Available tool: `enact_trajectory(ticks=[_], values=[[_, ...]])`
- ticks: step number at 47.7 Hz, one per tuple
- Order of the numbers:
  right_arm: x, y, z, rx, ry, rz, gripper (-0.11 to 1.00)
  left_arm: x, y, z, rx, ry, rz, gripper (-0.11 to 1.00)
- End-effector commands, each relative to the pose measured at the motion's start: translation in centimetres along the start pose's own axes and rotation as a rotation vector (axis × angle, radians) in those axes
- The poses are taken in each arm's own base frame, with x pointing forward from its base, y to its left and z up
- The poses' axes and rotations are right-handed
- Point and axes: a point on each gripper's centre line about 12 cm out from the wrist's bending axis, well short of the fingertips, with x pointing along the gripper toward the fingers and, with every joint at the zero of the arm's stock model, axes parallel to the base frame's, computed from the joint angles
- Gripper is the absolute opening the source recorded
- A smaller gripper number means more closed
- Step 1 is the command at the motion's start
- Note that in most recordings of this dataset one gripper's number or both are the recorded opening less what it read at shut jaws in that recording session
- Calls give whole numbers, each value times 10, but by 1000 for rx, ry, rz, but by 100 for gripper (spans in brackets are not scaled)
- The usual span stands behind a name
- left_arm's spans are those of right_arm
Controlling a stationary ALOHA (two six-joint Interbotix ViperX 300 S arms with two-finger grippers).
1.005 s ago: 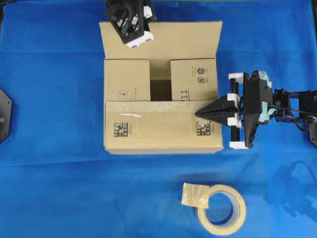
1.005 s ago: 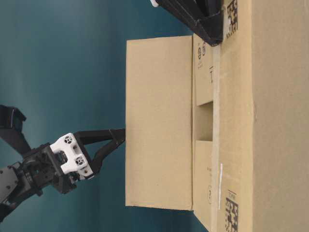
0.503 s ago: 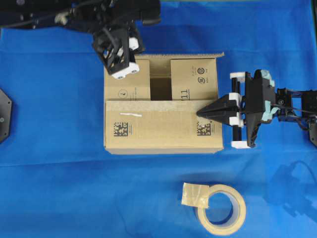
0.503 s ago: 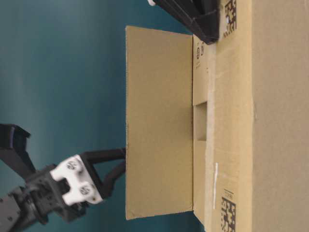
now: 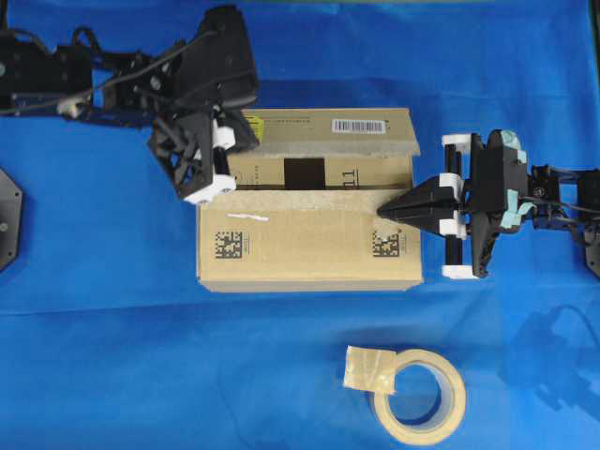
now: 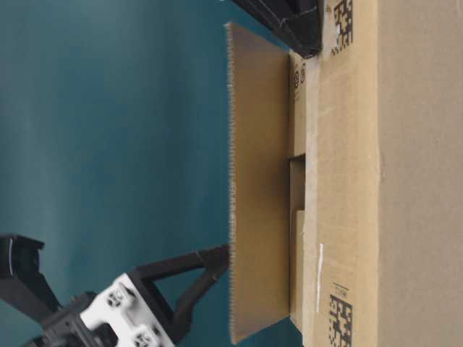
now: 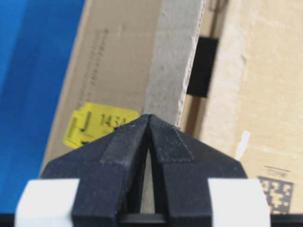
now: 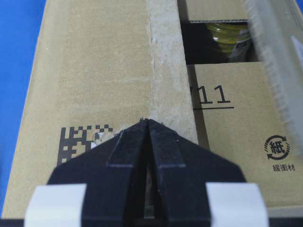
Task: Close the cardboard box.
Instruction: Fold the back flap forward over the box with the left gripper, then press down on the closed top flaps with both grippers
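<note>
- Overhead view: the large brown corrugated cardboard box (image 5: 307,216) is seen lying mid-frame on the blue cloth-covered table (image 5: 94,356). A beige roll of masking tape (image 5: 419,391) is spotted well apart from it, toward the near edge, with a loose tab of tape folded over its rim. The near long flap is laid flat, showing two square data codes and a white tape strip. The far long flap, bearing a barcode, is tilted over the opening. A dark gap is left between the two flaps, and the two short inner flaps are glimpsed below. The left black gripper (image 5: 192,161) is placed at the far flap's left end; the right black gripper (image 5: 403,208) is pressed, tips together, onto the near flap's right end.
- Table-level view: the frame is turned sideways. The far flap is seen nearly edge-on, leaning toward the box top, with the left gripper's fingertips (image 6: 217,256) touching its outer face.
- Left wrist view: the jaws are shown closed with nothing between them, tips against the flap's outer face; a yellow sticker (image 7: 97,124) is caught beside them.
- Right wrist view: the jaws are closed empty on the near flap. Inside the box, a yellow-and-dark object (image 8: 227,37) is made out through the gap, too dim to name.
</note>
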Motion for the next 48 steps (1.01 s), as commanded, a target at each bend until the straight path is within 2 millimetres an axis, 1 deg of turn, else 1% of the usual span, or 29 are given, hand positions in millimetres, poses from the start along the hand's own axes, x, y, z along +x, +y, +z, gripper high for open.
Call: enact_trajectory(ticks=[1, 13, 19, 28, 37, 48], values=[[1, 0, 7, 0, -23, 1, 0, -7, -2, -2, -17, -51, -9, 0], [0, 0, 7, 0, -25, 1, 0, 3, 2, -32, -94, -93, -13, 0], [1, 0, 8, 0, -25, 1, 0, 11, 3, -49, -129, -112, -18, 0], [1, 0, 8, 0, -26, 1, 0, 15, 1, -64, -162, -145, -32, 0], [1, -2, 9, 4, -29, -6, 0, 13, -1, -66, -168, -165, -41, 0], [1, -15, 12, 19, -45, -46, 0, 13, -4, -66, -162, -165, -48, 0]])
